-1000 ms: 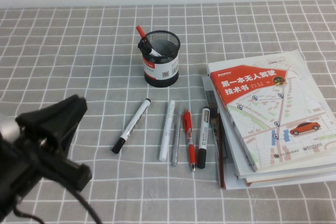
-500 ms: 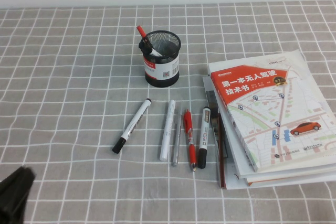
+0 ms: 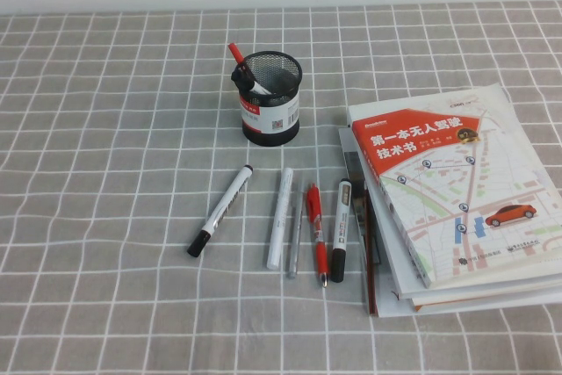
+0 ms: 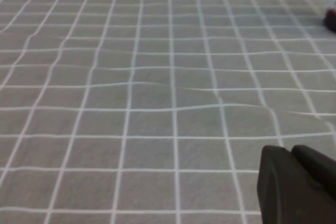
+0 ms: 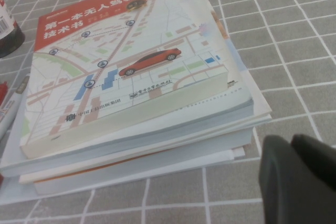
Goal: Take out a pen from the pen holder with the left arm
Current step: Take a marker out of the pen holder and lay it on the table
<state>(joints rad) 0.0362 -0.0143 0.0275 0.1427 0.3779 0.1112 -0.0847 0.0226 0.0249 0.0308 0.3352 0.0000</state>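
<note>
Over bare checked cloth (image 4: pixel 157 77), outside the high view, the left gripper (image 4: pixel 296 184) sat fully closed with nothing in it, well apart from the task's things. Far centre of the table stood the pen holder (image 3: pixel 270 98), a black mesh cup with a white label. A red-tipped pen (image 3: pixel 235 52) leaned out over its far-left rim, with at least one more barrel beside it inside. Judged light, stiff and smooth-sided, so likely slippery. The best hold looked to be the exposed length just above the rim, drawn out along its lean. The mesh cup also looked light and might drag or tip if the pen caught. Nearer, lying loose on the cloth, were a black-and-white marker (image 3: pixel 219 211), a white pen (image 3: pixel 279 219), a grey pen (image 3: pixel 295 234), a red pen (image 3: pixel 315 230) and a black-capped marker (image 3: pixel 340 227), the last four close together. Right of them lay a stack of books (image 3: pixel 448 191), the top cover showing a map and a red car. The right gripper (image 5: pixel 296 179) was just beside the stack's near-right corner, also outside the high view. Whether it was open or closed could not be told.
</note>
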